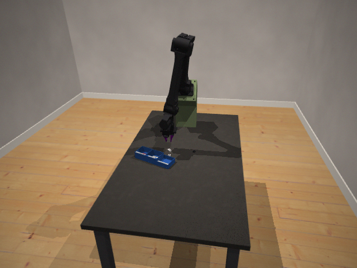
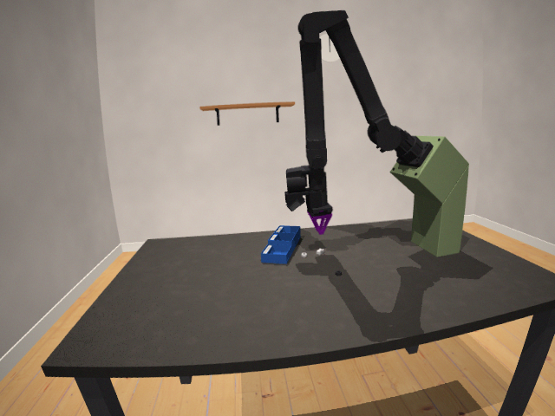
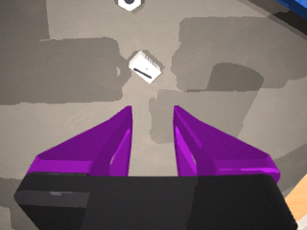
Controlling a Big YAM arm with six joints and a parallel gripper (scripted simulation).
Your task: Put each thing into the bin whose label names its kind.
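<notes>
My gripper (image 1: pixel 168 141) (image 2: pixel 321 232) (image 3: pixel 153 113) is partly open, with nothing between its purple fingers, above the table. A small white block (image 1: pixel 169 149) (image 2: pixel 320 251) (image 3: pixel 145 67) with dark markings lies on the table just ahead of the fingertips in the wrist view. A white hexagonal nut (image 1: pixel 169 154) (image 2: pixel 303 254) (image 3: pixel 129 7) lies between it and the bins. A small black thing (image 1: pixel 193 151) (image 2: pixel 338 273) lies apart from them. Three joined blue bins (image 1: pixel 144 157) (image 2: pixel 274 258) (image 3: pixel 298 4) stand in a row; their labels are too small to read. A small white thing shows in the middle bin.
The dark table (image 1: pixel 173 199) (image 2: pixel 192 313) bears the green pedestal (image 1: pixel 186 115) (image 2: pixel 441 201) of the arm at its far end in the top view. A wooden shelf (image 2: pixel 247 106) hangs on the wall. The arm's shadows cross the table around the small things.
</notes>
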